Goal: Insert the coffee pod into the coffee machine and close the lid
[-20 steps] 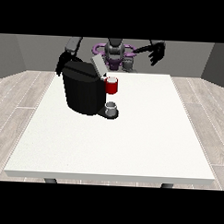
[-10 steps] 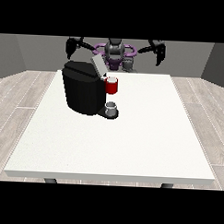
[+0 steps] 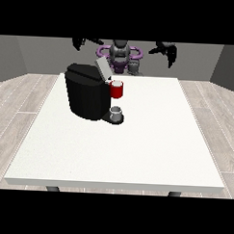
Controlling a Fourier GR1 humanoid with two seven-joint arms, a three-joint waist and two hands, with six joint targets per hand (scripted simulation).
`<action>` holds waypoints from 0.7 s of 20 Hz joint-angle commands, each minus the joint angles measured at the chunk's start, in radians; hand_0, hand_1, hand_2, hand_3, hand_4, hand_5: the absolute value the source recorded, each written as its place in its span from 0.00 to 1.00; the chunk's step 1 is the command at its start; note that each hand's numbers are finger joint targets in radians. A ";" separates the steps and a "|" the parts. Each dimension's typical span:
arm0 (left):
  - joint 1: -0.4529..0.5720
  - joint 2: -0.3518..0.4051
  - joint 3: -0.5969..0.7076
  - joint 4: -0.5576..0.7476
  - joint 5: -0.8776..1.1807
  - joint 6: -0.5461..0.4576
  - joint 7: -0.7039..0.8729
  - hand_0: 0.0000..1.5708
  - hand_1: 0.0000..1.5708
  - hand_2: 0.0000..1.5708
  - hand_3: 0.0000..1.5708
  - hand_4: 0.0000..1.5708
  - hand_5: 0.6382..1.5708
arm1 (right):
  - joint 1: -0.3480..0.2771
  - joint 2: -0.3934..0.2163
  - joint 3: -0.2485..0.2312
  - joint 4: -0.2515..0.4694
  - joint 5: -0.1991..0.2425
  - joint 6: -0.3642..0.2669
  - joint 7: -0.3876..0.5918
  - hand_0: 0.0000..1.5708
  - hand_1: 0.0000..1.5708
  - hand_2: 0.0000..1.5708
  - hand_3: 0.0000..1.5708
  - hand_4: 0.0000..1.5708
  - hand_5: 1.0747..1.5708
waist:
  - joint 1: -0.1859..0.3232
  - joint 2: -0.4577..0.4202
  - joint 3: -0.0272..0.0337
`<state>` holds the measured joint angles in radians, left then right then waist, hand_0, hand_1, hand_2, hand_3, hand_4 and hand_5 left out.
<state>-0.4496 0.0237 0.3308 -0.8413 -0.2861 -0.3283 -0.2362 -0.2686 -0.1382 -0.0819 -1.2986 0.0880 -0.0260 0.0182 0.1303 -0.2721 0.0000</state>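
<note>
Matt black plastic coffee machine [image 3: 86, 96]; smooth matt white table [image 3: 137, 148]; pale wood-plank floor [image 3: 16, 100]

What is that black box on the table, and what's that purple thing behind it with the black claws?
The camera looks across a white table at a robot standing behind it. The black box is a coffee machine with its grey lid tipped up. The red part sits at its front, and a small grey cup stands below. The "claws" are the robot's hands: one at the view's left, one at the view's right, both raised in the air, holding nothing.
</note>
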 commanded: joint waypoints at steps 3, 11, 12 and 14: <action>0.051 -0.023 -0.091 -0.169 0.063 0.001 0.067 0.00 0.00 0.00 0.00 0.24 1.00 | -0.125 -0.081 -0.104 0.071 -0.056 0.022 0.049 0.00 0.00 0.00 0.00 0.00 1.00 | 0.073 0.068 0.0004; 0.121 -0.024 -0.208 -0.314 0.139 0.064 0.074 0.00 0.00 0.00 0.00 0.17 1.00 | -0.222 -0.035 -0.145 0.162 -0.148 0.026 0.077 0.00 0.00 0.00 0.00 0.08 1.00 | 0.088 0.165 0.0004; 0.140 -0.024 -0.221 -0.345 0.131 0.053 0.059 0.00 0.00 0.00 0.00 0.19 1.00 | -0.263 -0.051 -0.156 0.172 -0.155 0.022 0.107 0.00 0.00 0.00 0.00 0.06 1.00 | 0.091 0.176 0.0003; 0.147 -0.024 -0.200 -0.378 0.113 0.072 0.068 0.00 0.00 0.00 0.00 0.24 1.00 | -0.278 -0.035 -0.129 0.177 -0.143 0.014 0.103 0.00 0.00 0.00 0.00 0.11 1.00 | 0.059 0.213 0.0001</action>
<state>-0.3409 0.0016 0.1549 -1.1438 -0.1801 -0.2722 -0.1728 -0.4987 -0.1791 -0.2104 -1.1570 -0.0460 0.0001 0.1073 0.1965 -0.1023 0.0003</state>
